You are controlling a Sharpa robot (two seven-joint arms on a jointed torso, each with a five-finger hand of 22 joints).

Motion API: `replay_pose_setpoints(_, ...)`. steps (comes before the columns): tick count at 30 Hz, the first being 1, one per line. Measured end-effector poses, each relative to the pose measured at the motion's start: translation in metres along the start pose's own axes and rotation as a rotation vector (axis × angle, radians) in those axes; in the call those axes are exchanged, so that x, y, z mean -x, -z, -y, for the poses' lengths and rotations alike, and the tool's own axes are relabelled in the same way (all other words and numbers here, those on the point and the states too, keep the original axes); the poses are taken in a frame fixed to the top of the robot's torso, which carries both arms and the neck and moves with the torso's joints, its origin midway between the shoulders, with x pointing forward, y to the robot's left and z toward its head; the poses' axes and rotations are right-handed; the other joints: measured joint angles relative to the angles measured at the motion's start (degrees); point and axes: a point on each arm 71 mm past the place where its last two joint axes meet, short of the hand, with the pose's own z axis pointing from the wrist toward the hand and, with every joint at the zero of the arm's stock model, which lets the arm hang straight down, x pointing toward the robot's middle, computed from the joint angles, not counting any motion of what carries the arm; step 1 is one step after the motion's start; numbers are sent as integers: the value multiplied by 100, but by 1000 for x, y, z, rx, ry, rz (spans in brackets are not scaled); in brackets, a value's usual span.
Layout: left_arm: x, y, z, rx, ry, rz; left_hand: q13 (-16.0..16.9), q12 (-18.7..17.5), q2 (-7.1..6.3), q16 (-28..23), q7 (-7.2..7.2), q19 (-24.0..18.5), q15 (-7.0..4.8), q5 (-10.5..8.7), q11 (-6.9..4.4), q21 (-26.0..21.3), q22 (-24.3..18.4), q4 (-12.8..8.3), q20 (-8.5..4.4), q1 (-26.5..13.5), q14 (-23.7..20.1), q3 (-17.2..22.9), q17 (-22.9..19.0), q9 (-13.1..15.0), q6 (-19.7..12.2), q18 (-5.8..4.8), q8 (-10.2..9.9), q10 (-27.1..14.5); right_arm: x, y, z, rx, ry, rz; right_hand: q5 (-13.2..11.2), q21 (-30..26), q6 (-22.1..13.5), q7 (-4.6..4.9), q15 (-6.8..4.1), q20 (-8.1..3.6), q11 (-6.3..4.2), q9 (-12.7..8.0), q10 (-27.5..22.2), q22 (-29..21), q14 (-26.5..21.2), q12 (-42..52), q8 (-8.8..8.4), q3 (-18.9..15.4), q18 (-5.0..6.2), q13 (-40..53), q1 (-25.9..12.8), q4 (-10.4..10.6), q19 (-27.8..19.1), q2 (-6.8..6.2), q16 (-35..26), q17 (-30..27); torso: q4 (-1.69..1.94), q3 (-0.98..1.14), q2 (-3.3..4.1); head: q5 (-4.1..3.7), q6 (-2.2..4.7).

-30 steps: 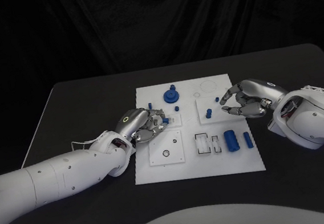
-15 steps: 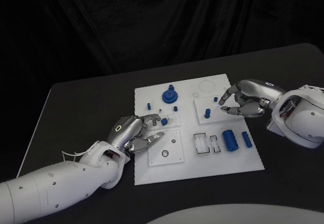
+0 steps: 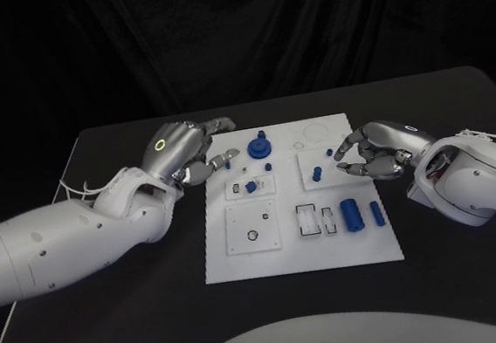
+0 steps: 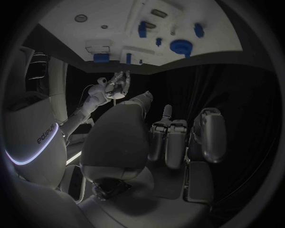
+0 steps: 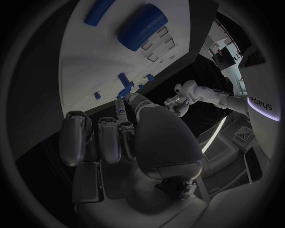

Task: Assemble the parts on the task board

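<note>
A: Head view first: the left hand (image 3: 185,151) hangs off the far-left corner of the task board (image 3: 245,261), fingers loosely spread toward it. I see nothing between them.

B: Agreed, and the left wrist view shows its fingers (image 4: 177,140) apart with nothing in them. And the right hand (image 3: 374,152)?

A: It sits at the board's right edge, fingers curled inward. Whether a small part is pinched in there I cannot tell; the right wrist view shows only the backs of curled fingers (image 5: 110,137).

B: So how far along would you say it is?

A: Partway, by my reckoning. A round blue knob (image 3: 261,145) stands near the board's far edge, small blue pegs (image 3: 269,166) stand just nearer than it, and another blue piece (image 3: 319,174) stands toward the board's right side.

B: And what is left?

A: A blue cylinder (image 3: 353,215) and a thinner blue bar (image 3: 380,213) lie loose on the board's near-right part, beside the rectangular slots (image 3: 313,219). A round hole (image 3: 253,234) on the near-left part looks open too.

B: Anything in the way?

A: The black tabletop (image 3: 442,105) around the board carries nothing else. The standing pegs crowd the far end, so a hand reaching there could knock them.
</note>
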Motion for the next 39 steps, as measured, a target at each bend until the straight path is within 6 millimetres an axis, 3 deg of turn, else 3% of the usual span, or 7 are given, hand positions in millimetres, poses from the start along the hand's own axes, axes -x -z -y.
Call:
replay_pose_setpoints(3, 14, -18, -5, 29, -55, -1, 0, 0, -67, 0, 90, -3, 18, -179, 38, -46, 0, 5, 3, -104, -14, 38, 0, -107, -106, 0, 0, -2, -1, -1, -1, 0, -2, -1, 0, 0, 0, 0, 0, 0, 0, 0, 0, 0, 0, 0, 0, 0, 0, 0, 0, 0, 0, 0, 0, 0, -1, 2, -1, 6, 0)
replay_pose_setpoints(6, 24, -30, -9, 73, -98, -27, 0, 0, -42, 0, 90, -42, 82, -222, 86, -115, 0, 22, 45, -516, -1, -24, 0, -199, 11, 0, 25, 0, -1, -1, -1, -2, -5, -3, 0, 0, 0, 0, 0, 0, 0, 0, 0, 0, 0, 0, 0, 0, 0, -1, 0, 0, 0, 0, 0, 0, 0, 1, 1, -6, 0)
replay_pose_setpoints(11, 25, -40, -10, 121, -134, -121, 0, 0, 143, 0, -85, 97, 63, -222, 16, 84, -1, 18, 29, -1013, -13, -281, 0, -167, 980, 1, 408, -4, 0, 0, 0, -8, -10, -4, 0, 0, 0, 0, 0, 0, 0, 0, 0, 0, 0, 0, 0, 0, 0, -1, 0, 0, 0, 0, 0, 0, 0, -2, 2, -21, 0)
replay_pose_setpoints(14, 23, -50, -5, 123, -157, -220, 0, 0, 247, 0, -291, 201, -106, -222, -156, 342, -1, 22, -78, -1115, -2, -333, 0, 13, 1674, 1, 705, -7, 0, 0, 1, -11, -11, -3, 0, 0, 0, 0, 0, 0, 0, 0, 0, 0, 0, 0, 0, 0, 0, -1, 0, 0, 0, 0, 0, 0, 0, -1, 0, -31, 0)
replay_pose_setpoints(17, 20, -62, 0, 108, -186, -332, 0, 0, 248, 0, -380, 218, -130, -221, -207, 479, -1, 22, -95, -1116, -6, -345, 0, 131, 1863, -55, 802, -4, 0, 1, 2, -13, -14, -3, 0, 0, 0, 0, 0, 0, 0, 0, 0, 0, 0, 0, 0, 0, 0, -1, 0, 0, 0, 0, 0, 0, -3, 3, -1, -46, 0)
replay_pose_setpoints(26, 5, -98, 17, 56, -285, -716, 0, 0, 425, 0, -472, 225, -208, -254, -276, 732, -2, 7, -168, -1655, 0, -775, 0, 608, 2035, -96, 952, -8, 2, 6, 3, -16, -22, 1, 0, 0, 0, 0, 0, 0, 0, 0, 0, 4, 0, 0, 0, 0, 0, -2, 0, 0, 0, 0, 0, 0, -10, 5, 8, -56, 0)
replay_pose_setpoints(39, -19, -115, 26, 58, -249, -1027, 0, 0, 568, 0, -428, 205, -207, -204, -276, 756, -2, -134, -188, -1348, 0, -884, 0, 777, 1927, -95, 816, -8, 10, 21, 9, -29, -42, 50, 52, 0, 0, 0, 0, 0, 0, 0, 0, 4, 0, 0, 0, 27, 0, -2, -69, 27, 0, -6, 0, 0, -13, -3, 7, -75, 0)
